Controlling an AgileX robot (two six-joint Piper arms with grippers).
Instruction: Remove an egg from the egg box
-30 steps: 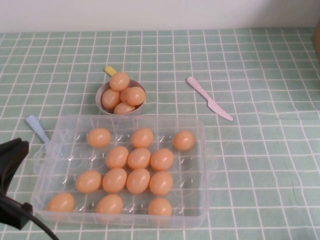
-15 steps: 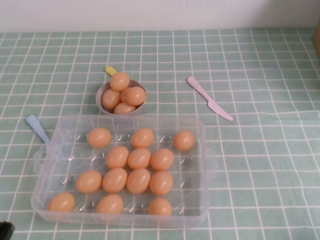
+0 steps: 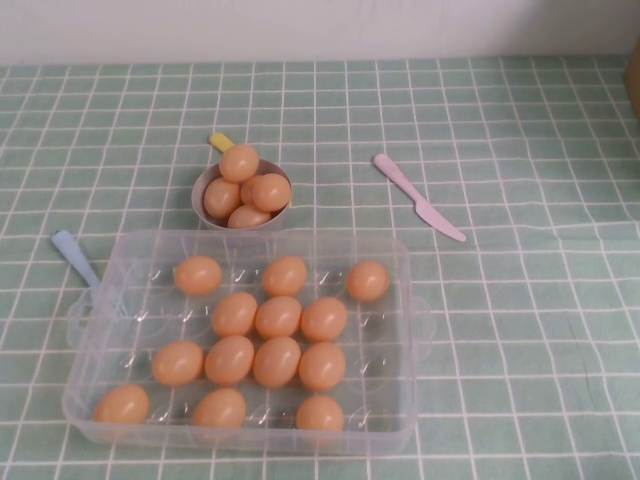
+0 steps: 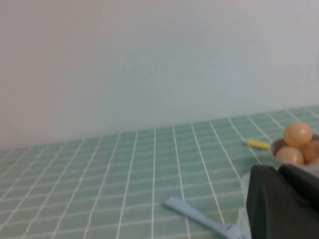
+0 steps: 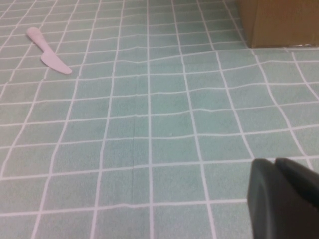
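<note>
Gone from the high view is the left arm: a second ago its black body covered the near-left corner beside the egg box, half a second ago only a small tip showed at the bottom edge, and now nothing of it is there.

Largest on the green checked tablecloth (image 3: 520, 330) is the egg box (image 3: 90, 400) — a clear plastic tray whose long axis runs left to right, lying near the robot and a little to its left. Thirteen orange-tan eggs sit in its dimples; an egg (image 3: 122, 404) in the near-left corner is closest to the left side. Behind the box stands a small round bowl (image 3: 208, 178) heaped with more eggs. A pink plastic knife (image 3: 418, 197) lies well apart on the right, and a light blue utensil (image 3: 74, 254) rests by the box's far-left corner.

The left gripper (image 4: 284, 201) is drawn back at the left of the table, jaws closed on nothing. The right gripper (image 5: 286, 196) hovers over bare cloth at the right; it is closed on nothing. I judge the left arm the nearer one — the box lies forward and to the right of it.
</note>
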